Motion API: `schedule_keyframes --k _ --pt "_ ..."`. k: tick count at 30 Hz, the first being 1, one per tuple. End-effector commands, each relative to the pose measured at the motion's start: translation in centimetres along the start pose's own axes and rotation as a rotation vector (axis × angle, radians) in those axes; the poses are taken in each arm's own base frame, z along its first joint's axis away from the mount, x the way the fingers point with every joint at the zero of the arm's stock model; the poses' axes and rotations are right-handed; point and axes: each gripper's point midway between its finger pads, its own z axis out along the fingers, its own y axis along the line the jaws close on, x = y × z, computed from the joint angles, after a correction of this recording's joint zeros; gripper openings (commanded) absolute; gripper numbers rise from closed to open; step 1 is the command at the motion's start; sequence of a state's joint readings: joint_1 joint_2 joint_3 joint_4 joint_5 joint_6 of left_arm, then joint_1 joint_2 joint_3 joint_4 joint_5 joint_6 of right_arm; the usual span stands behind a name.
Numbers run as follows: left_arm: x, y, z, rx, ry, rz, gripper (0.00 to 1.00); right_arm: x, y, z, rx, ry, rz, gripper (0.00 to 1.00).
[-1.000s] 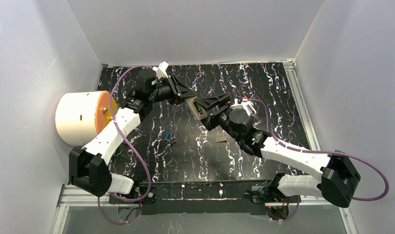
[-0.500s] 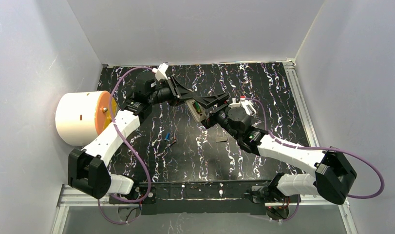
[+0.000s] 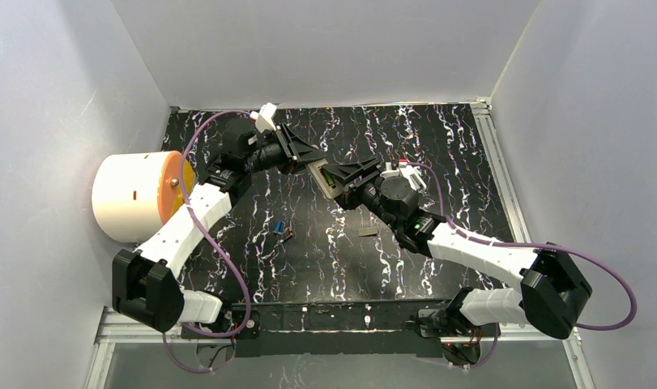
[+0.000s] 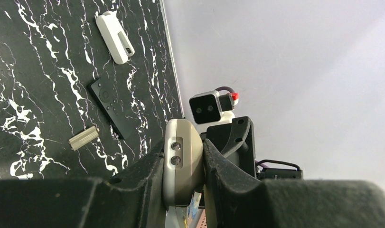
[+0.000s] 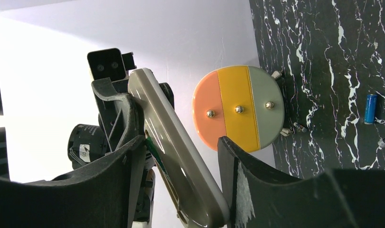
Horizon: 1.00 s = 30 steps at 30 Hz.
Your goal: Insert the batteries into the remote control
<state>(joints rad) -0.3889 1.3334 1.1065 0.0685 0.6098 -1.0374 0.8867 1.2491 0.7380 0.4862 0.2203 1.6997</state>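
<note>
The grey remote control (image 3: pixel 329 180) is held in the air over the middle of the table, between both arms. My left gripper (image 3: pixel 309 158) is shut on its upper end (image 4: pixel 182 156). My right gripper (image 5: pixel 180 142) has partly closed round the lower part, but a gap shows between its right finger and the remote (image 5: pixel 171 128). A green battery (image 5: pixel 152 149) shows in the remote's open side next to my right gripper's left finger. A blue battery (image 3: pixel 280 229) and a dark battery (image 3: pixel 288 236) lie on the table left of centre; the blue battery (image 5: pixel 371 108) also appears in the right wrist view.
A white drum with an orange, yellow and grey face (image 5: pixel 238 107) stands at the left wall (image 3: pixel 134 194). A black remote (image 4: pixel 107 107), a white remote (image 4: pixel 115 37) and a small grey cover (image 4: pixel 83 138) lie on the black marbled table (image 3: pixel 438 146).
My right gripper has stayed at the remote and its jaws have narrowed from wide open around it. The left gripper has kept its hold.
</note>
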Motion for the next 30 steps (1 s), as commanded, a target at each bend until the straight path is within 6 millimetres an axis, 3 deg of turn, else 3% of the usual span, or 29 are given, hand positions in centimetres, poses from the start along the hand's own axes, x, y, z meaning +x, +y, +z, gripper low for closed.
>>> schedule_keyframes --k 1,10,11,14,16,23,26,30 --pt "0.9 -1.1 -0.7 0.028 0.030 0.035 0.00 0.3 2.6 -0.1 -0.093 0.024 0.018 0.57" --pt "0.8 -2.2 -0.9 0.040 0.044 0.013 0.00 0.0 2.4 -0.3 -0.094 0.014 -0.028 0.52" --pt "0.8 -2.2 -1.0 0.041 0.044 0.013 0.00 0.0 2.4 -0.4 -0.093 0.011 -0.034 0.55" --pt "0.7 -2.2 -1.0 0.037 0.042 0.025 0.00 -0.3 2.8 -0.7 -0.101 -0.001 -0.057 0.78" --pt "0.8 -1.9 -1.0 0.023 0.050 0.044 0.00 -0.5 3.1 -1.0 -0.110 -0.013 -0.092 0.87" --pt "1.6 -2.9 -1.8 0.072 0.160 0.201 0.00 -1.2 2.7 -2.6 -0.166 0.063 -0.386 0.94" --pt "2.4 -3.1 -2.4 0.112 0.227 0.285 0.00 0.6 2.3 -3.8 -0.228 0.228 -0.628 0.94" --pt "3.5 -3.9 -3.2 0.187 0.298 0.345 0.00 4.7 3.1 -6.6 -0.401 0.492 -0.892 0.93"
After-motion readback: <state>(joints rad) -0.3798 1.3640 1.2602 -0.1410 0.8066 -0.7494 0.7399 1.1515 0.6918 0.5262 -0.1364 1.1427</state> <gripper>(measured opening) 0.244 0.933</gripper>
